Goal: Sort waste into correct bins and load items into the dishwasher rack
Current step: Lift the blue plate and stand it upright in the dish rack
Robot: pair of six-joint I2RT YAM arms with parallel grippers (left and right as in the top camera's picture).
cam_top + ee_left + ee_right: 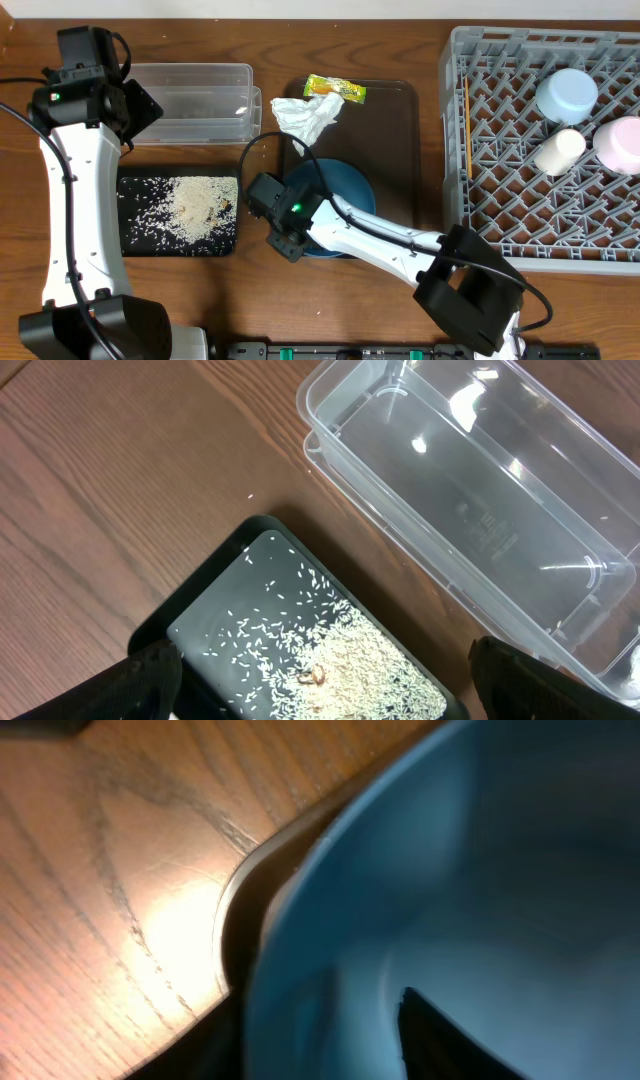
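Observation:
The dark-blue dish point(352, 183) sits on the brown serving tray point(400, 130). My right gripper point(285, 218) is open and straddles the dish's left rim; in the right wrist view one finger is inside the dish point(480, 870), one outside, around my gripper point point(310, 1030). My left gripper point(138, 108) is open and empty, above the black tray point(215, 605) of white rice crumbs point(350, 660) and beside the clear tub point(470, 490). A crumpled napkin point(305, 115) and a yellow-green wrapper point(335, 90) lie on the brown tray's far end.
The grey rack point(500, 200) at the right holds a light-blue bowl point(566, 95), a cream cup point(558, 152), a pink bowl point(620, 143) and chopsticks point(467, 125) along its left side. The clear tub point(195, 100) stands behind the black tray point(135, 240).

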